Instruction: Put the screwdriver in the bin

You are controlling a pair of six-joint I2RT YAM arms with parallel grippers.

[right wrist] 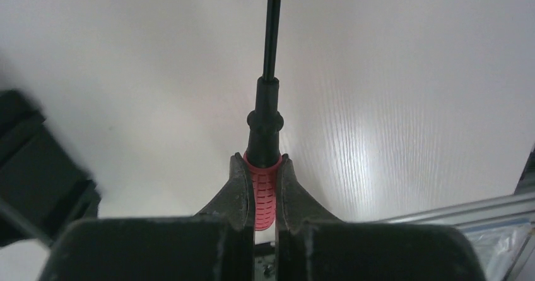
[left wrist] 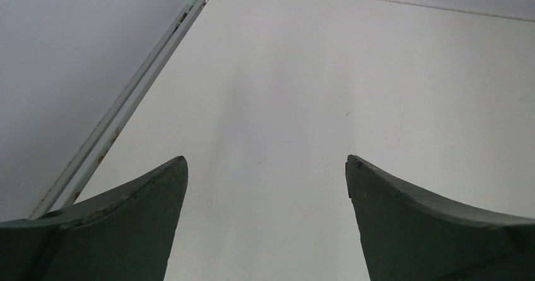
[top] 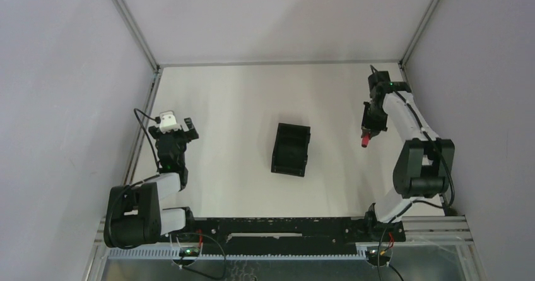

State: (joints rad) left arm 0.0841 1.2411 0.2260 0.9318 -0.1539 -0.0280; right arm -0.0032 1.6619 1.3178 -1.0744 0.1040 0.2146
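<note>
Nearest you, the black mounting rail (top: 284,226) runs along the near edge of the white table (top: 240,98), with both arm bases bolted to it; a little farther in on your left, the left gripper (left wrist: 265,167) hangs over bare table close to the aluminium side rail (top: 140,139), and its fingers (left wrist: 135,221) stand wide apart with only tabletop showing between them; about level with it, near the middle of the table, sits the bin (top: 291,149), open top up, its long side running roughly near to far and skewed a little; look right of the bin and slightly farther back and you find the right gripper (right wrist: 264,167), well apart from the bin, with white table showing in the stretch between them; its fingers are pinched tight on the red handle of the screwdriver (right wrist: 265,123), so the tool is in the grip on the right side and outside the bin; the thin black shaft runs up and out of the top edge of the right wrist view, and you cannot tell whether its tip touches the table; in that same view the bin shows as a blurred dark block at the left edge; beyond everything stands the grey back wall (top: 277,16).
</note>
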